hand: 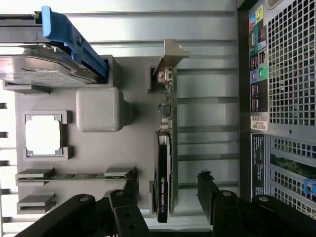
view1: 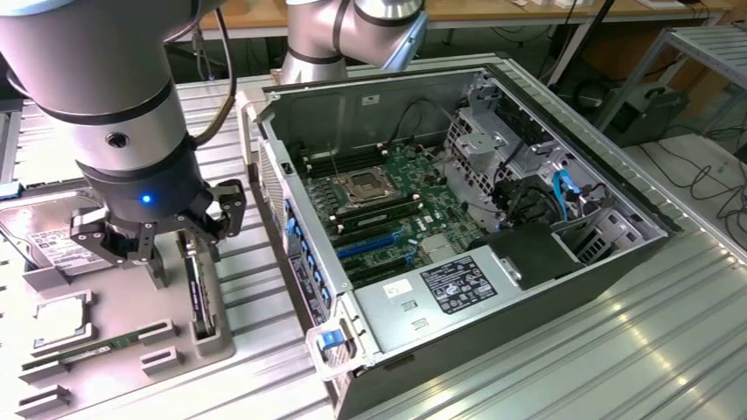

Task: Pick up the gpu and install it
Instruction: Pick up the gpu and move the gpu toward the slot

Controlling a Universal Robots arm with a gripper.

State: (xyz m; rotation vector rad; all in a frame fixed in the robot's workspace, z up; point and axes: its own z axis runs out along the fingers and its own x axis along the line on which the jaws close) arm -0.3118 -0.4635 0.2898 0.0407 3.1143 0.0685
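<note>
Gripper (hand: pixel 167 177) spread wide, empty; graphics card (hand: pixel 163 148) stands on edge below, between my fingers (hand: pixel 210 195). Pickup step in hand; I judge closing needs centring.

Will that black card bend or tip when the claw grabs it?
Probably stiff: the gpu looks like a flat board with a metal bracket. It stands on its thin edge in a holder, so a sideways nudge might tip it.

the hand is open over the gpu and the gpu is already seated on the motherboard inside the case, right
Not quite. The gpu is not inside the case. The wrist view shows it standing on edge in the grey holder beside the case. The rest holds: the hand is open over it.
</note>
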